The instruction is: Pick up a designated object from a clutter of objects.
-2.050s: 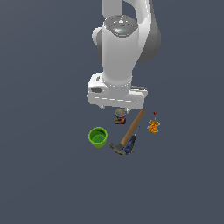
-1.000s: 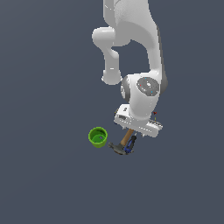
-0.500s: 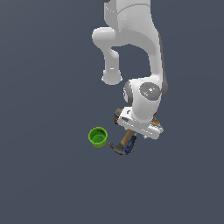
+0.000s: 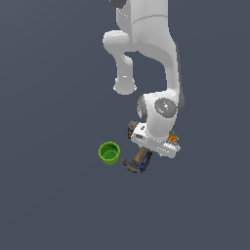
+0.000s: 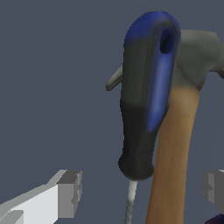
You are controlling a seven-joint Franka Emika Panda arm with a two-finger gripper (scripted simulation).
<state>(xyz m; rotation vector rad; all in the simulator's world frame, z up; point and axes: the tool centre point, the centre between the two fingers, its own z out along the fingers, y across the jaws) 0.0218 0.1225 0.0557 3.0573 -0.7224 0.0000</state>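
Blue-black tool (image 5: 146, 96) lies between parted jaws.

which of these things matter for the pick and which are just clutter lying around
For the job: blue-black tool, gripper open around it.

Just lying about: wooden-handled hammer right beside the tool, green cup, small can and orange item, both mostly hidden behind the arm.

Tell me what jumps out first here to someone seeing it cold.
The white arm bent low over a small clutter, its gripper right above the blue-black tool, which lies against the wooden-handled hammer. The wrist view shows open fingers either side. A bright green cup stands apart, toward the exterior view's left.
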